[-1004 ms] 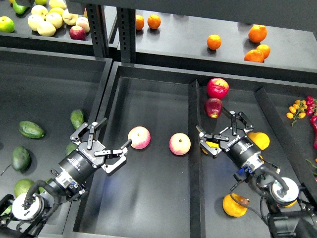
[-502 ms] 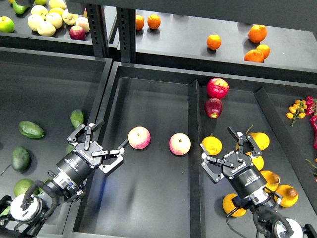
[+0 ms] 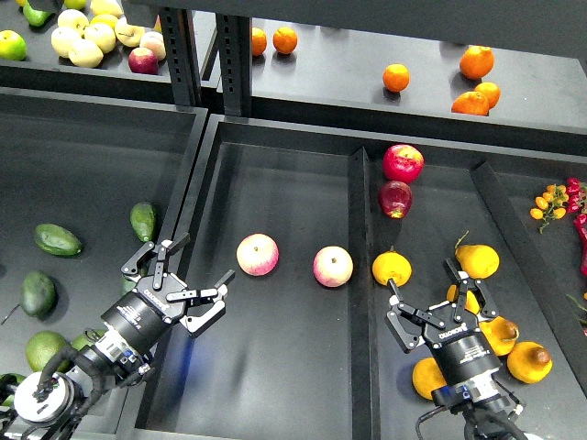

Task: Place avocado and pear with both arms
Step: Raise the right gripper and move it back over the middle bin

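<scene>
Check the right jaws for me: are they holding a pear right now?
No. The right gripper is open and empty, with the nearest pear lying apart from it on the tray floor.

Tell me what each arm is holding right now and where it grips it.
Nothing. The left end effector and the right end effector are both open and empty.
</scene>
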You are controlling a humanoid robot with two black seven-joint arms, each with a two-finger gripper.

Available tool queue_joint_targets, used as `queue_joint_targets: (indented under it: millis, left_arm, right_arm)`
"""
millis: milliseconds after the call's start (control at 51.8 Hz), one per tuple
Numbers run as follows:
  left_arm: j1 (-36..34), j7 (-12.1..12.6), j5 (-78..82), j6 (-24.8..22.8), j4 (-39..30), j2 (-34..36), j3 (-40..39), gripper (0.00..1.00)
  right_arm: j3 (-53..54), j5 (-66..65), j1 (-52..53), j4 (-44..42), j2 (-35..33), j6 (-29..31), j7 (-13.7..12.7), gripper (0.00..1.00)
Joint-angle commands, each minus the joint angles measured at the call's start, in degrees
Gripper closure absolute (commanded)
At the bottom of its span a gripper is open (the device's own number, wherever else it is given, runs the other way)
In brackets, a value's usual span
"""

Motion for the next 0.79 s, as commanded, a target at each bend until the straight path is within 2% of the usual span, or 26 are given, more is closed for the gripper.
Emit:
queue_joint_targets:
  millis: [0,77,174,290,405,772]
  left_arm:
    - [-0.33,0.00,0.00,0.00,0.20,0.00,0.10,0.01]
    - [-0.50,0.00,0.00,0.00,0.29,0.00,0.19,0.01]
    - [-0.85,-0.22,0.00,0.00,0.55,0.00,0.28,0.01]
    - [-2.00,-3.30,0.00,0.00,0.73,0.00,0.19,0.01]
    - [-2.70,-5.06,0.00,0.00,0.55,0.00,0.19,0.01]
    - [-3.14,-6.29,0.00,0.00,-0.50,0.00,0.28,0.01]
  right_arm:
    - [-0.12,1.87,1.66,0.62,0.00,-0.01,3.35,0.00]
    - [-0.20,2.66,2.80,1.42,0.00,-3.22,3.96,0.00]
    - [-0.29,2.66,3.33,2.21,0.00,-4.28,3.96,0.00]
    - [-0.55,2.66,3.51,2.65,0.00,-4.28,3.88,0.00]
    - [-1.78,2.66,3.42,2.73,0.00,-3.57,3.88,0.00]
    - [-4.68,2.83,-0.53,6.33,0.00,-4.10,3.79,0.00]
